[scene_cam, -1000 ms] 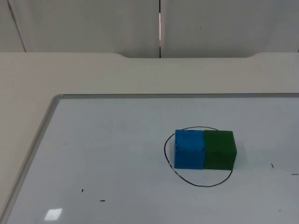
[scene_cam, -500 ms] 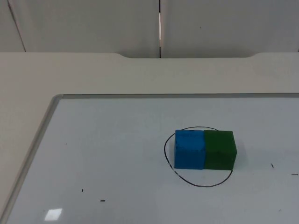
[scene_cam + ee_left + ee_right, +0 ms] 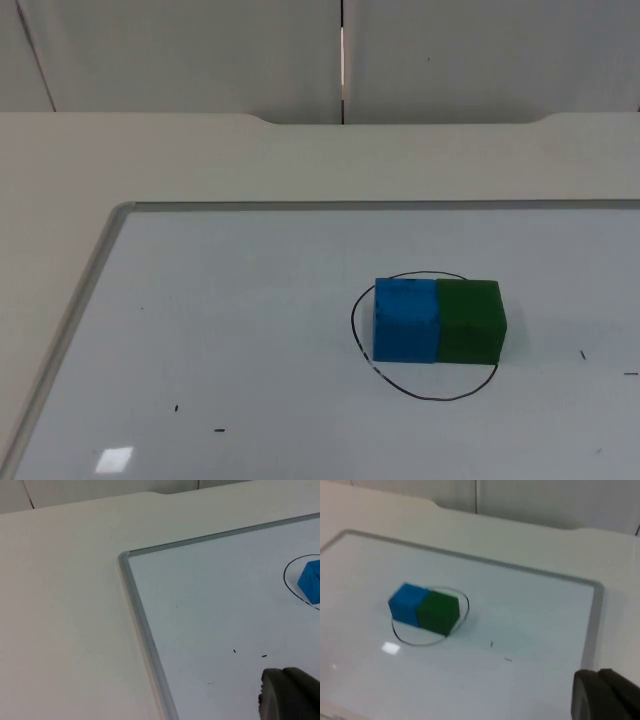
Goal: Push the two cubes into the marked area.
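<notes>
Blue cube [image 3: 405,320] and green cube [image 3: 471,321]: touching side by side on the whiteboard [image 3: 250,330], inside the drawn ring [image 3: 355,330], so pushing looks complete; my left gripper [image 3: 290,695] and right gripper [image 3: 605,697]: waiting well apart from them; both are shut.

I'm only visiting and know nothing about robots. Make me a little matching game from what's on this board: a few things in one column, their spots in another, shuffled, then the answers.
Things:
1. blue cube
2. green cube
3. drawn black ring
4. whiteboard frame

Descriptions:
A. touching the other cube, on the side toward the right arm
B. grey strip along the board's edge
C. curved line looping round both cubes
D. touching the other cube, on the side toward the left arm

Pairs: 1-D, 2-A, 3-C, 4-B
</notes>
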{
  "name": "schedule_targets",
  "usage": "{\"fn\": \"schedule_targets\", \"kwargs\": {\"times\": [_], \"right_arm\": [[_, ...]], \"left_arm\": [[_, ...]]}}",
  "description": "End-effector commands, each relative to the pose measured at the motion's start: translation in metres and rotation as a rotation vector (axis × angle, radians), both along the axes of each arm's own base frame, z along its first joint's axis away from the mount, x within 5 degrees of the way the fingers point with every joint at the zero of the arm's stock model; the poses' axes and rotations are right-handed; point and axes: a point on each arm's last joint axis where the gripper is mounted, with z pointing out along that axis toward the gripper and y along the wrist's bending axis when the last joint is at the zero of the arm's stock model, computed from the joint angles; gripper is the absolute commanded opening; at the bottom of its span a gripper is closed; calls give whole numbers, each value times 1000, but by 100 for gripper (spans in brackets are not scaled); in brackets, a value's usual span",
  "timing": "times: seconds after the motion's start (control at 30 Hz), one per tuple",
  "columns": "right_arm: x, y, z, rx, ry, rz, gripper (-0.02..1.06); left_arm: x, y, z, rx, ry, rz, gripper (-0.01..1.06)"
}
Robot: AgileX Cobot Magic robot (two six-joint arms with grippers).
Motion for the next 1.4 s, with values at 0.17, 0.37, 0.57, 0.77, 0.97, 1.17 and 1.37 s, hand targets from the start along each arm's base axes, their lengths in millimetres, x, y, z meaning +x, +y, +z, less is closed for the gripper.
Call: {"fn": "schedule_targets", "kwargs": {"times": [0.17, 0.37, 0.57, 0.77, 0.97, 1.17, 1.37], "right_arm": [[2, -3, -5, -25, 17, -33, 0], [1, -3, -5, -31, 16, -22, 0], [1, -2, -5, -32, 16, -19, 3], [1, -2, -5, -32, 16, -19, 39], [1, -2, -5, -35, 15, -12, 71], [1, -2, -5, -35, 15, -12, 74], [1, -2, -5, -30, 16, -21, 75]], "left_arm": [[1, 0, -1, -6, -8, 10, 0], [1, 0, -1, -6, -8, 10, 0], [1, 0, -1, -6, -8, 10, 13], [1, 0, -1, -6, -8, 10, 63], [1, 0, -1, -4, -9, 11, 101], [1, 0, -1, -4, -9, 11, 105], [1, 0, -1, -4, -9, 11, 105]]}}
